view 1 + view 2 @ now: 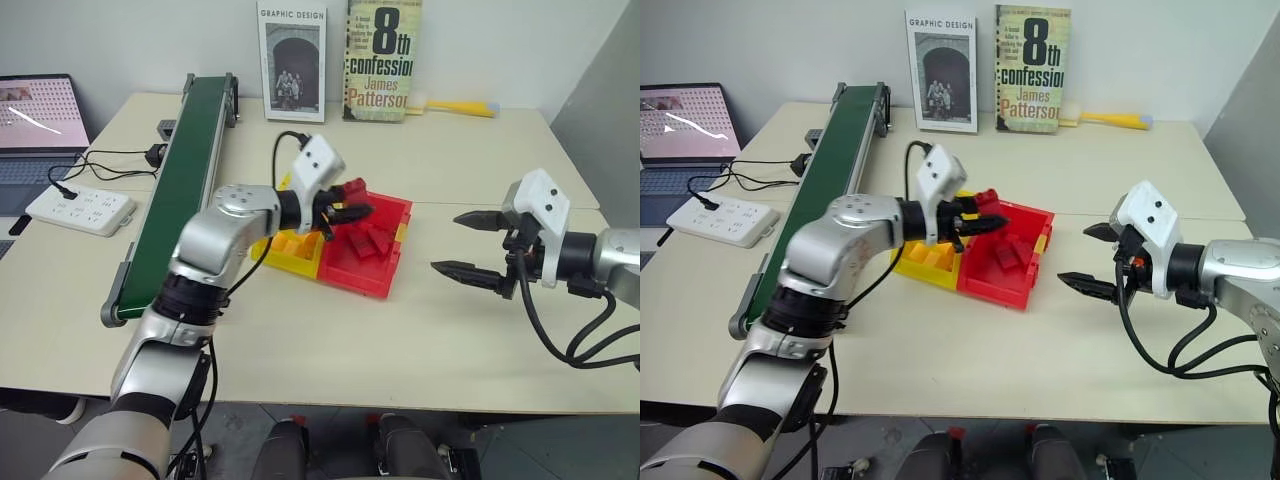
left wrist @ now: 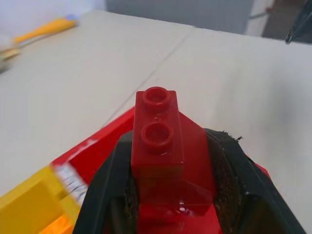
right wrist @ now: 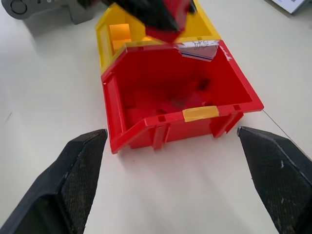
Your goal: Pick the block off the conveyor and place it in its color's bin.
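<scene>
Bright, even light, soft shadows; left wrist view's background blurred.

An office-like test room: pale table, laptop, power strip (books propped behind).

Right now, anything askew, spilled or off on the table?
Nothing stands out. The left claw is shut on the red brick above the red bin, no bricks lie loose on the table, the conveyor looks intact, and the right claw hangs open beside the bins.
</scene>
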